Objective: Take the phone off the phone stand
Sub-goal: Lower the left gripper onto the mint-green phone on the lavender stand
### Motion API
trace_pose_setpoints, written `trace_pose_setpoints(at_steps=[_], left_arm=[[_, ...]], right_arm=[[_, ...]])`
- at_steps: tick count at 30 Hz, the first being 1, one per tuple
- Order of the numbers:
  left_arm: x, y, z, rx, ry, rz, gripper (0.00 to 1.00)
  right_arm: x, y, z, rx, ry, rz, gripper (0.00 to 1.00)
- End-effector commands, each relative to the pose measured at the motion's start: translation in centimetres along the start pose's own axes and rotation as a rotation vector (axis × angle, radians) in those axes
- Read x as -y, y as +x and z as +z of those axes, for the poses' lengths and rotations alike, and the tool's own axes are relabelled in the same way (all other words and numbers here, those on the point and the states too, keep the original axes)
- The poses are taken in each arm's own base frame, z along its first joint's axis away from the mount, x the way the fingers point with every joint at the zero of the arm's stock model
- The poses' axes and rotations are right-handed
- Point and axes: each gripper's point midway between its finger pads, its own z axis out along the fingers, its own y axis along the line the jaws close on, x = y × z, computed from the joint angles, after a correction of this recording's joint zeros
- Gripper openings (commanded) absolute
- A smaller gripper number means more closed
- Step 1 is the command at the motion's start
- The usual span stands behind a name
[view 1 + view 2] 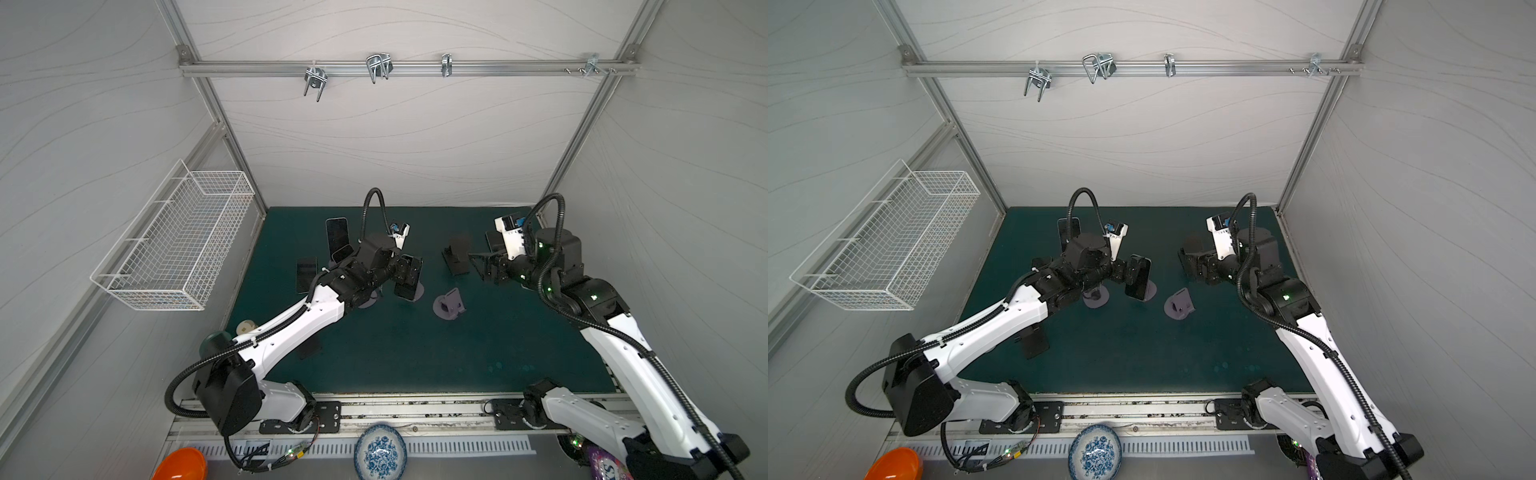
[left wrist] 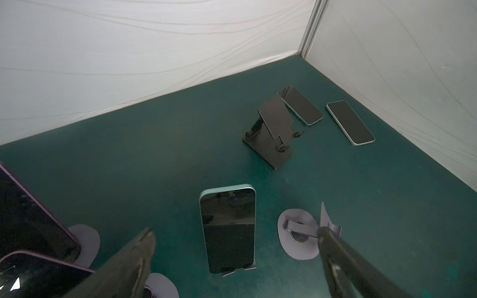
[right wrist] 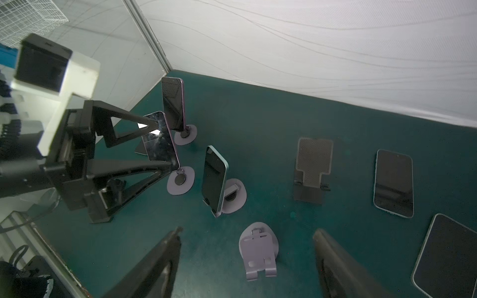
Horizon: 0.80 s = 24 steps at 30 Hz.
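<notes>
The left fingers stand wide apart and hold nothing. In the left wrist view the phone, the one with the pale green rim, shows in the gap between them. Green bench is visible on either side of it, so neither finger touches it. Whether the tips have come level with it I cannot tell. This phone leans upright with its dark screen facing out on its stand, a grey one with a round foot, near the middle of the bench.

Just beside one left finger is a purple-rimmed phone on a grey foot. Behind it a second purple-rimmed phone also stands upright on a grey foot.

The right fingers are likewise apart and empty. An empty grey stand on the bench shows between them in the right wrist view. Beyond it sits a black folding stand with nothing on it. Past that, a flat phone and another flat phone lie face up.

Further out, a white wire basket hangs on the left wall. At the front edge are a blue-and-white bowl, an orange bowl and a purple packet, whose white lettering is cut off and unreadable. Any maker's mark on the phones is too small to read.
</notes>
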Motion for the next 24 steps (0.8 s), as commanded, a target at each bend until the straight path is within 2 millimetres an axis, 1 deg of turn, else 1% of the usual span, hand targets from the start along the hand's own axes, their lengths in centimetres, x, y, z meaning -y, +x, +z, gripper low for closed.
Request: trace_pose_setpoints(at_steps=[1,6,10,13,24], left_arm=[[1.2,-1.2,1.0,0.003,0.034,-0.025,0.99],[1.2,-0.3,3.1,-0.035,0.021,-0.034,0.99],[1.2,0.7,4.6,-0.073,0.019,-0.019,0.99],[1.3,1.0,5.2,-0.083,0.015,-0.021,0.99],[1.1,2.2,6.7,-0.128,-0.001,-0.004,0.99]], right_arm=[[-0.8,0.9,-0.1,-0.044,-0.062,0.047,0.83],[-0.8,2.2,0.0,-0.093,-0.071,0.091,0.83],[-0.7,2.8,-0.4,-0.099,-0.076,0.107,0.84],[-0.7,3.0,-0.4,-0.105,-0.078,0.103,0.85],[-1.0,3.5,-0.4,-0.118,-0.096,0.115,0.86]])
